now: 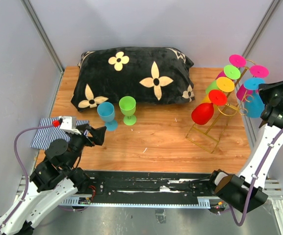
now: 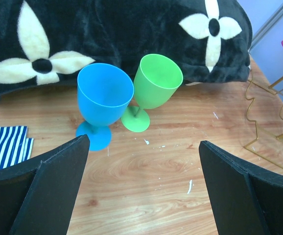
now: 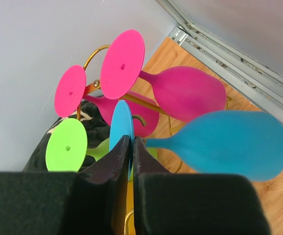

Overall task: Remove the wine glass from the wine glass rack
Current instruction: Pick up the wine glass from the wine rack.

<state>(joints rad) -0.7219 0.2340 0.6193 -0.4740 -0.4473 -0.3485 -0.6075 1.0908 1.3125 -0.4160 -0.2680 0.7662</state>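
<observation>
The gold wire wine glass rack (image 1: 205,138) stands at the right of the table, and several coloured glasses hang on it upside down. A blue wine glass (image 3: 229,144) hangs at the rack's right side (image 1: 255,108). My right gripper (image 3: 131,139) is shut on the thin round foot of this blue glass, pinching the disc between its two pads. In the top view the right gripper (image 1: 265,105) sits just right of the rack. My left gripper (image 2: 144,142) is open over bare wood at the left (image 1: 96,133), holding nothing.
A blue glass (image 1: 106,113) and a green glass (image 1: 128,107) stand upright before a black flowered pillow (image 1: 131,73). A striped cloth (image 1: 46,132) lies at the left edge. Two pink glasses (image 3: 183,93) hang close behind the blue one. The enclosure's wall is just right of the rack.
</observation>
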